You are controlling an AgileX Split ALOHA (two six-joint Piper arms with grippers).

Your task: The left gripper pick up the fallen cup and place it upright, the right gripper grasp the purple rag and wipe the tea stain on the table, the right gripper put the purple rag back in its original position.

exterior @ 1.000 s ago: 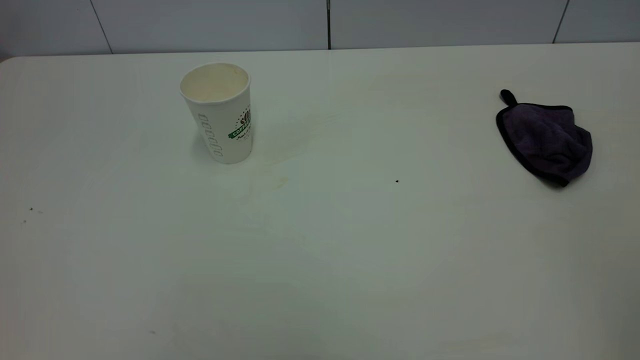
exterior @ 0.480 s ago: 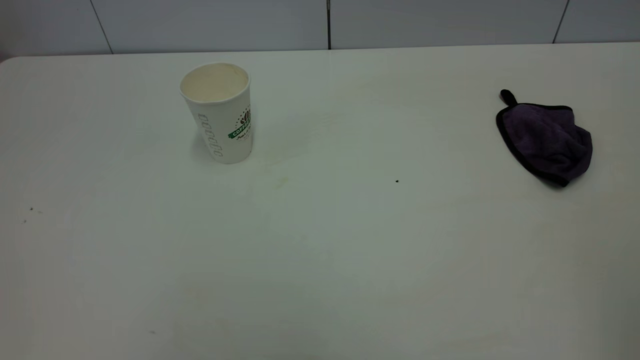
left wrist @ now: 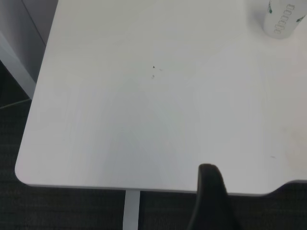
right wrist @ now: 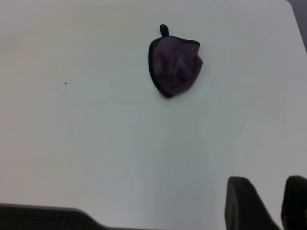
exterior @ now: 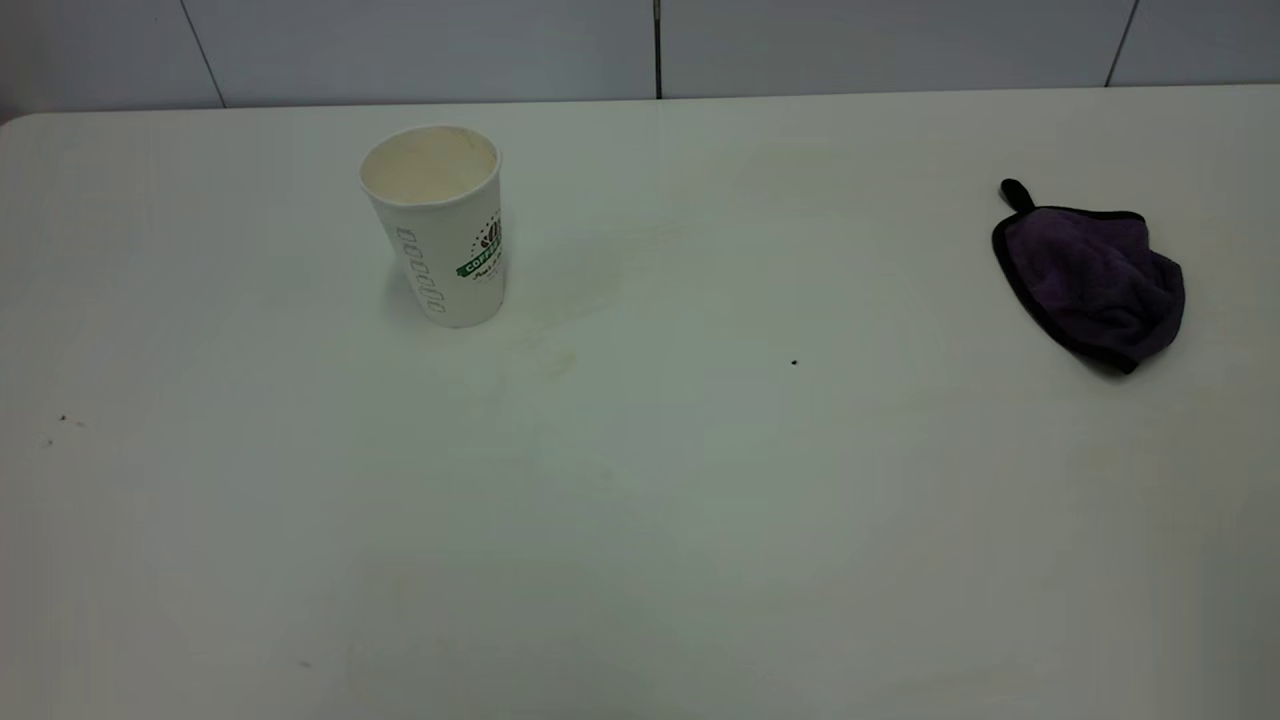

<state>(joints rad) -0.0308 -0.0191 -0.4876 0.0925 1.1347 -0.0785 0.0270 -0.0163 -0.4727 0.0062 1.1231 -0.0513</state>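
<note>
The white paper cup point(exterior: 438, 222) with the green coffee logo stands upright at the back left of the table point(exterior: 640, 520); its base shows in the left wrist view point(left wrist: 284, 19). The purple rag point(exterior: 1095, 280) with black trim lies crumpled at the right, and shows in the right wrist view point(right wrist: 173, 65). A faint yellowish tea mark point(exterior: 558, 362) lies right of the cup. Neither arm is in the exterior view. My left gripper point(left wrist: 209, 196) shows only as a black edge over the table's near edge. My right gripper point(right wrist: 271, 201) is empty, its jaws slightly apart, well short of the rag.
Tiny dark specks point(exterior: 794, 362) dot the tabletop. A grey tiled wall point(exterior: 640, 45) runs behind the table. The table's rounded corner and edge point(left wrist: 24, 170) show in the left wrist view, with dark floor below.
</note>
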